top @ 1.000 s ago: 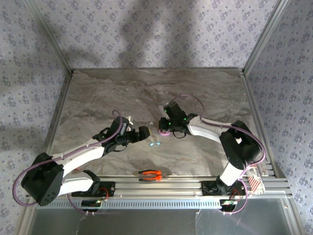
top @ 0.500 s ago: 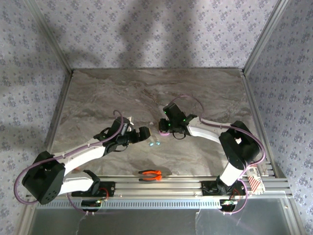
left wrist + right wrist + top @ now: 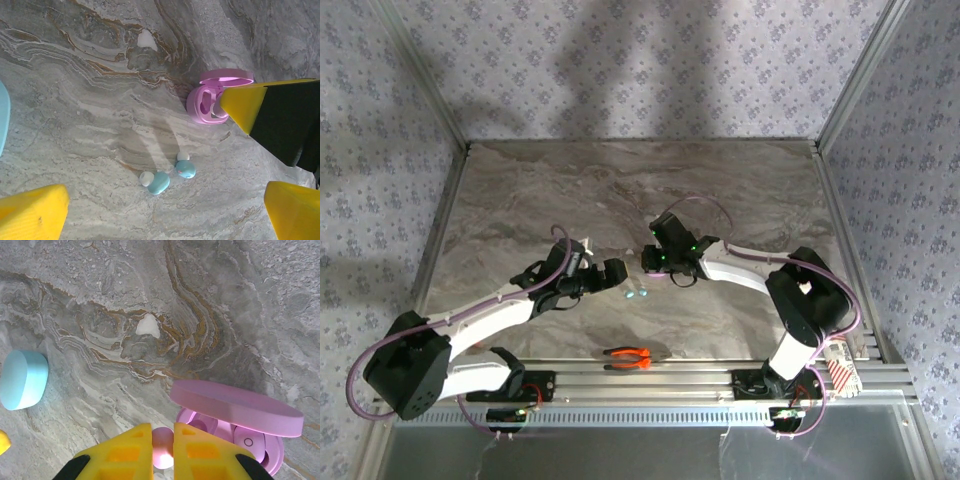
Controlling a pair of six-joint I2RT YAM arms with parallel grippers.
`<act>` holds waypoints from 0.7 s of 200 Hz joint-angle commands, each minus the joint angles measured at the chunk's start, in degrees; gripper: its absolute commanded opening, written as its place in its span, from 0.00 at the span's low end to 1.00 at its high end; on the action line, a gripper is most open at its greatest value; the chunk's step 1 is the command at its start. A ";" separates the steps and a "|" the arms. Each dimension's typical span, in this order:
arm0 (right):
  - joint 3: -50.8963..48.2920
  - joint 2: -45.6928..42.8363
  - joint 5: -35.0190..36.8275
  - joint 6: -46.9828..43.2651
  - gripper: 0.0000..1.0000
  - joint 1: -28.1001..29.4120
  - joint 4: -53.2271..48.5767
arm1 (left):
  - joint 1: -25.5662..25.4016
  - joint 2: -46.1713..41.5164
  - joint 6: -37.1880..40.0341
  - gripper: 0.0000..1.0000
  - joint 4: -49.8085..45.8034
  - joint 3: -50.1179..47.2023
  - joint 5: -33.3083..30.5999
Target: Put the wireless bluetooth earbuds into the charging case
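Observation:
My right gripper [image 3: 163, 440] is shut on a pinkish-purple earbud [image 3: 162, 449], held just left of the open pink charging case [image 3: 227, 432]. The case's lid [image 3: 235, 407] stands up, and another pink earbud [image 3: 248, 442] sits in one of its wells. Two teal earbuds [image 3: 160, 182] [image 3: 185, 169] lie loose on the marble, side by side, below the pink case [image 3: 205, 102]. My left gripper [image 3: 165, 215] hovers open above them with nothing between its fingers. In the top view the left gripper [image 3: 617, 272] and right gripper [image 3: 652, 262] face each other at mid-table.
A closed teal case [image 3: 24, 379] lies on the marble left of the pink one. Orange-handled pliers [image 3: 628, 357] rest near the front edge. The marble table [image 3: 740, 180] is walled at the back and both sides.
My right gripper has crept slightly left and toward the arms' bases, carrying the pink earbud beside the case. The left arm has stayed still.

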 commanded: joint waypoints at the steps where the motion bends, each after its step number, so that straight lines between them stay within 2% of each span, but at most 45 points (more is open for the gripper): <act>1: 1.03 1.03 2.00 0.32 0.13 0.28 -0.21 | -0.24 -0.57 1.04 1.00 0.93 -0.62 0.70; 140: 0.27 3.22 1.66 0.48 0.14 0.01 1.49 | -0.28 0.88 1.19 1.00 1.40 -0.40 1.01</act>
